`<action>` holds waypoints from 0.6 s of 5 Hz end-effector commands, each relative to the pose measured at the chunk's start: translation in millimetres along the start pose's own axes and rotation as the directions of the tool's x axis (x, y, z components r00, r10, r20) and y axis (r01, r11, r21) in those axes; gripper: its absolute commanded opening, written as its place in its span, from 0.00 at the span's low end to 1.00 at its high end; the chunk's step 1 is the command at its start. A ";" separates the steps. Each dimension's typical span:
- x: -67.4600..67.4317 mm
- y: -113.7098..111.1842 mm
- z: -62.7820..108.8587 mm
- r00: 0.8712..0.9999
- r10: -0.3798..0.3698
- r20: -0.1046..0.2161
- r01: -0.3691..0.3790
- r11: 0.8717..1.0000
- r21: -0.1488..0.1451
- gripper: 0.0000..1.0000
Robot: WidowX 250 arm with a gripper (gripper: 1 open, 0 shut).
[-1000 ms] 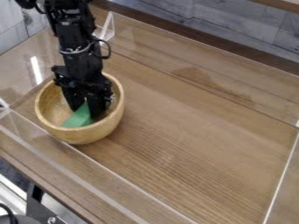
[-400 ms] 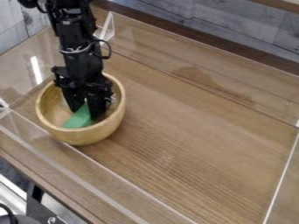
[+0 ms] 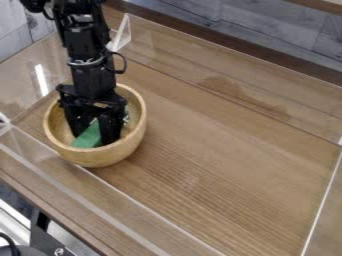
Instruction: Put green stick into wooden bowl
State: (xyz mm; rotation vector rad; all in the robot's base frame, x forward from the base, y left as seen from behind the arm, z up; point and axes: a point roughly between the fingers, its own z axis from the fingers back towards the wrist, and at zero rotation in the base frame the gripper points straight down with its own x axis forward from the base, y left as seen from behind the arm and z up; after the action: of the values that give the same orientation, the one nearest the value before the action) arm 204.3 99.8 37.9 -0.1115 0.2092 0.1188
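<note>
The wooden bowl (image 3: 96, 148) sits at the left of the table, round and light tan. Inside it lies the green stick (image 3: 91, 136), a bright green block partly hidden by my fingers. My black gripper (image 3: 94, 128) points down into the bowl with its two fingers spread apart on either side of the green stick. It stands open, and the stick rests on the bowl's floor.
Clear acrylic walls (image 3: 201, 215) fence the wooden tabletop (image 3: 227, 140) on all sides, with the near wall just in front of the bowl. A grey plank wall runs along the back.
The fingers have spread apart from a shut grip on the green stick, which now lies loose in the bowl. The arm has moved down, deeper into the bowl.
</note>
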 end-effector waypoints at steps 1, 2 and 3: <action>6.0 1.5 14.5 0.999 0.007 0.034 -0.007 1.000 0.006 1.00; 7.2 -1.4 23.1 0.999 0.004 0.043 -0.004 1.000 -0.006 1.00; 8.3 -4.5 30.7 0.999 0.002 0.053 -0.001 1.000 -0.018 1.00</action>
State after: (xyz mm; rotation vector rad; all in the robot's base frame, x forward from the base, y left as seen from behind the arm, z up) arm 208.6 95.7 51.4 -0.1516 0.2217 0.1318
